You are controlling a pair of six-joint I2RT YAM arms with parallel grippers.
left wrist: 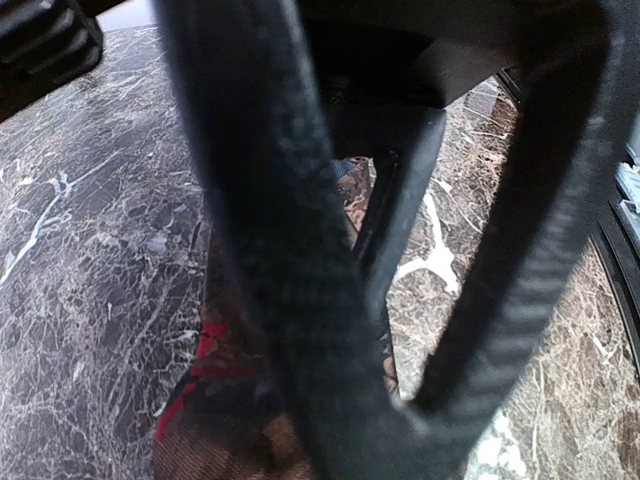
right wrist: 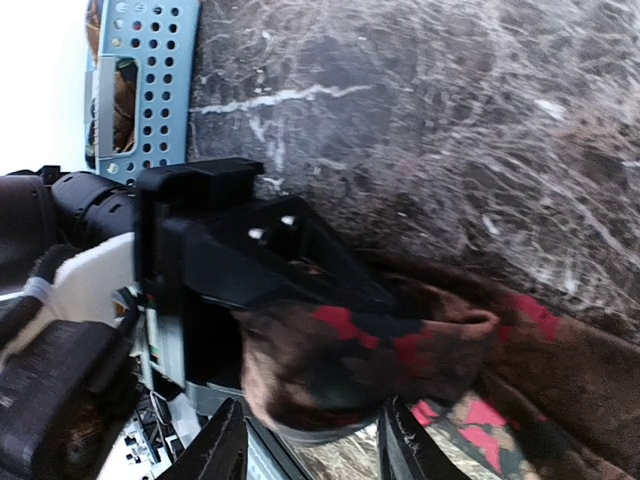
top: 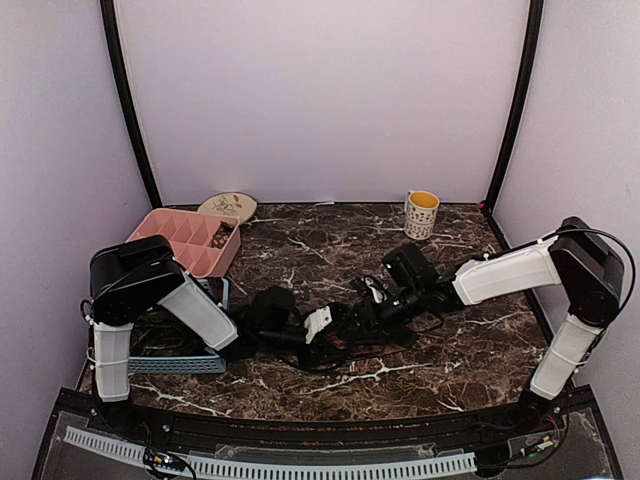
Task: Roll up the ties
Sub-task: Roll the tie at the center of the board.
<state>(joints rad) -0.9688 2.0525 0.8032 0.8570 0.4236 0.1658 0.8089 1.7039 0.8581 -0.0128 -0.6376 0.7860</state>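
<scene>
Tie (right wrist: 400,350): brown and red, bunched on table (top: 320,240)
Left gripper (top: 322,327): clamped on tie
Right gripper (right wrist: 305,452): fingers apart around tie

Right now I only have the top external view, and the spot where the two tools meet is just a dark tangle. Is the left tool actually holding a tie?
Observer: Yes. The right wrist view shows the left tool closed on a folded end of the tie, which is brown with red patches.
Operator: And my right tool?
Observer: Its fingers stand apart on either side of that fold. I cannot tell whether they pinch it.
Operator: Where is the rest of the fabric?
Observer: It lies loose on the table, spreading out beside the fold.
</scene>
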